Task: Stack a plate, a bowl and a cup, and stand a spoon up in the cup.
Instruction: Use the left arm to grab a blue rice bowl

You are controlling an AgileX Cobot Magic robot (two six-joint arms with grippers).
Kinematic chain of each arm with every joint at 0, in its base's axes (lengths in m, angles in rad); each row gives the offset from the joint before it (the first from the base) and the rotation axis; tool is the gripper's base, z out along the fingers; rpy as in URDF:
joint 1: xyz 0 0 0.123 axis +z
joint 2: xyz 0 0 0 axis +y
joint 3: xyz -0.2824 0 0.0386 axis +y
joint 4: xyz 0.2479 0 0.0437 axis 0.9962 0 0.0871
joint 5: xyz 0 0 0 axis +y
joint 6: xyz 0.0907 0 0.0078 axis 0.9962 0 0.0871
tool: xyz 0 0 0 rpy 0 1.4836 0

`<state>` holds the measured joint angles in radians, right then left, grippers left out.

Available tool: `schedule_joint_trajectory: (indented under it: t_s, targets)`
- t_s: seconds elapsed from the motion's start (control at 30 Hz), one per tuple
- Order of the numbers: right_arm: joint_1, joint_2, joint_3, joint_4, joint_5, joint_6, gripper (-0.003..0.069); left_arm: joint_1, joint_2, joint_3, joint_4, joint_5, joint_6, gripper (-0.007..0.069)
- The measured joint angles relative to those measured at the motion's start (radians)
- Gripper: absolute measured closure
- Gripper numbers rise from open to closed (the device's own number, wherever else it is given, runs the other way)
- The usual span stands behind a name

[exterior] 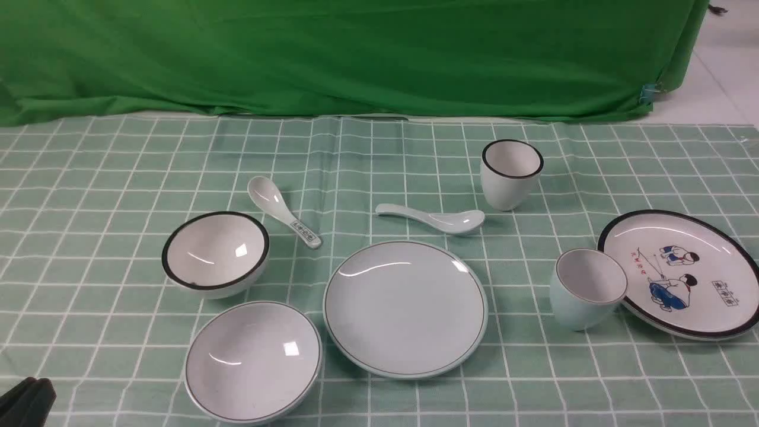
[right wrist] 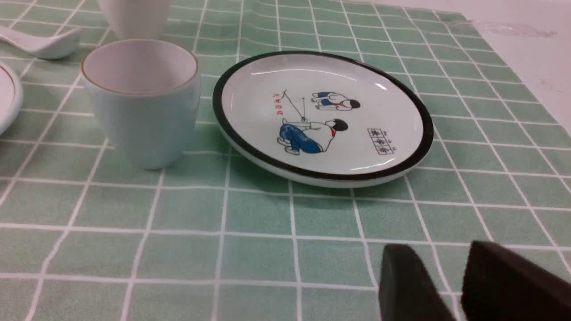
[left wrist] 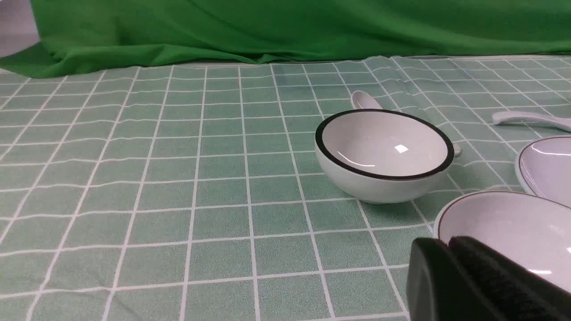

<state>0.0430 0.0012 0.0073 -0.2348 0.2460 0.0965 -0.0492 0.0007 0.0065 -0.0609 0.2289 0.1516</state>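
The pale blue-green plate (exterior: 406,308) lies at the table's middle front. The shallow pale bowl (exterior: 254,362) sits to its left, also in the left wrist view (left wrist: 504,223). The plain pale spoon (exterior: 433,218) lies behind the plate. The pale cup (exterior: 587,287) stands upright right of the plate, also in the right wrist view (right wrist: 140,100). My left gripper (exterior: 26,400) shows at the bottom left corner; in its wrist view it (left wrist: 446,243) is shut and empty, near the shallow bowl's rim. My right gripper (right wrist: 439,249) is slightly open and empty, well above the cloth in front of the cartoon plate.
A white black-rimmed bowl (exterior: 215,252) and a patterned white spoon (exterior: 283,210) lie at the left. A white black-rimmed cup (exterior: 511,173) stands at the back right. A cartoon plate (exterior: 682,273) lies just right of the pale cup, not touching it. A green curtain (exterior: 356,53) hangs behind.
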Motion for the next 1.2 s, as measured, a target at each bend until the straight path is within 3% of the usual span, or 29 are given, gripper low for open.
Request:
schedule_joint_trajectory:
  t_s: [0.6, 0.77, 0.9, 0.93, 1.07, 1.2]
  targets:
    - [0.000, 0.000, 0.000, 0.000, 0.000, 0.000, 0.0417, 0.000, 0.000, 0.000, 0.000, 0.000, 0.001, 0.0607]
    - [0.000, 0.000, 0.000, 0.000, 0.000, 0.000, 0.0417, 0.000, 0.000, 0.000, 0.061, -0.054, 0.004, 0.0607]
    - [0.000, 0.000, 0.000, 0.000, 0.000, 0.000, 0.0417, 0.000, 0.000, 0.000, -0.092, -0.235, -0.116, 0.0607]
    - [0.000, 0.000, 0.000, 0.000, 0.000, 0.000, 0.0417, 0.000, 0.000, 0.000, -0.188, -0.325, -0.191, 0.0607]
    - [0.000, 0.000, 0.000, 0.000, -0.012, 0.000, 0.0417, 0.000, 0.000, 0.000, -0.246, -0.451, -0.260, 0.0607]
    - [0.000, 0.000, 0.000, 0.001, -0.042, 0.000, 0.0417, 0.000, 0.000, 0.000, -0.250, -0.678, -0.489, 0.0607]
